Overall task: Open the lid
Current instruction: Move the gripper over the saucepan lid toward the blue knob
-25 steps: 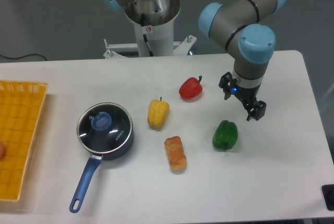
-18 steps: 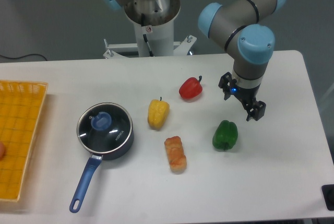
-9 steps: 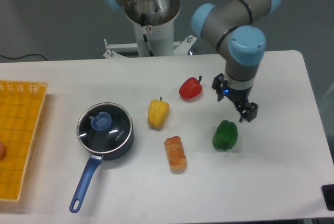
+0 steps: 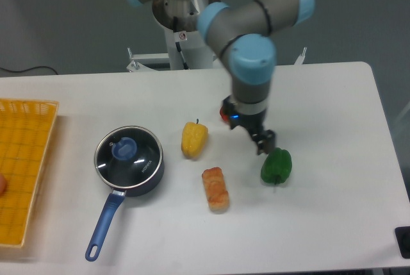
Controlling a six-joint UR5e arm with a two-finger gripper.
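The gripper (image 4: 248, 125) has swung leftward over the red pepper (image 4: 223, 114), jaws spread and empty; the lid (image 4: 127, 150) lies well off at nine o'clock.

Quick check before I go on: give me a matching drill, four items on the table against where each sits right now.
Things:
1. round clear glass lid with blue knob
2. yellow bell pepper
3. green bell pepper
4. woven orange basket

Places:
A. far left table edge
B. just below the two-finger gripper
C. on the dark blue saucepan
D. between saucepan and gripper

Pairs: 1-C, 2-D, 3-B, 4-A
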